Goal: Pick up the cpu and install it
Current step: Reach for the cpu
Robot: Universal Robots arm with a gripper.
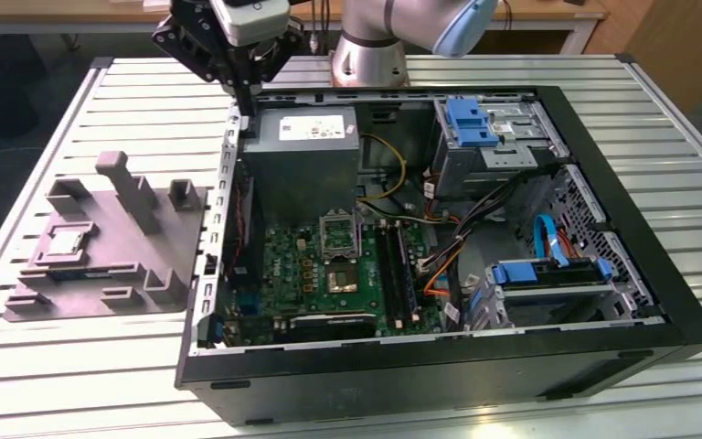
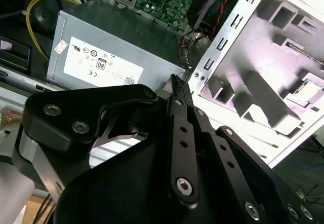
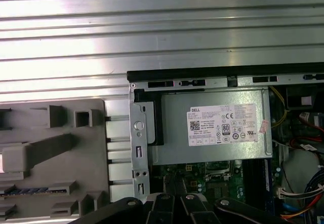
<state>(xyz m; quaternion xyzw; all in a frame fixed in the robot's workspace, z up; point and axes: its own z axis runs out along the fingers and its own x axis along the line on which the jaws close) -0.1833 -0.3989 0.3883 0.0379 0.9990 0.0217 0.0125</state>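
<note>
Gripper [image 1: 244,99], closed up on nothing, hangs above a corner of the power-supply box [image 1: 306,155], cpu [image 1: 65,240] lying well apart from that box on the grey block [image 1: 156,261], so pick-up seems unstarted and calls for spreading over it.

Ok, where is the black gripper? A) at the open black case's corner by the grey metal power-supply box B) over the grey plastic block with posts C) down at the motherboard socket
A: in the exterior view the black gripper hangs above a corner of the open black computer case, beside the grey metal power-supply box.
</note>
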